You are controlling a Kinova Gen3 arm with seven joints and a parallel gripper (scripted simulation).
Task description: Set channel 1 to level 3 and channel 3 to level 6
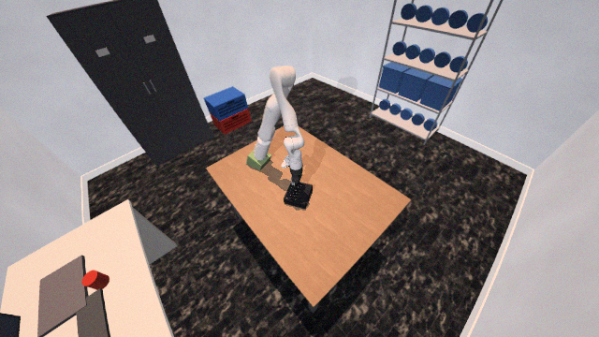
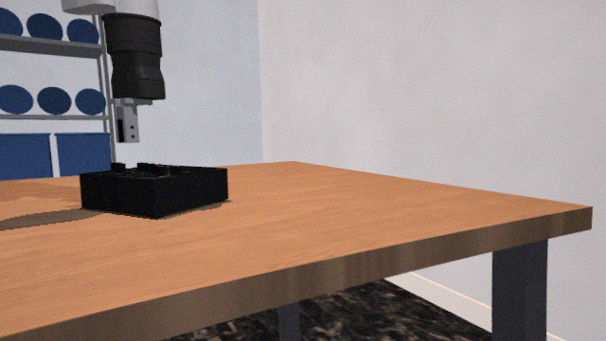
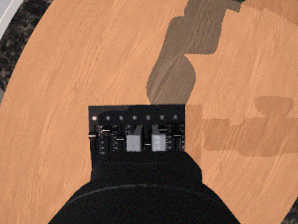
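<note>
The black lighting desk (image 1: 298, 195) stands flat on the wooden table; it also shows in the exterior view (image 2: 153, 189) and in the wrist view (image 3: 136, 139). Small fader caps (image 2: 142, 167) stick up from its top. Their levels are too small to read. My gripper (image 2: 128, 137) hangs straight down a little above the desk's far end, clear of the caps. In the wrist view its two light finger pads stand a little apart over the fader rows with nothing between them. The wrist body hides the near half of the desk.
The table edge runs well to the left of the desk in the wrist view. A shelf rack (image 1: 430, 65) and a dark cabinet (image 1: 136, 80) stand far off.
</note>
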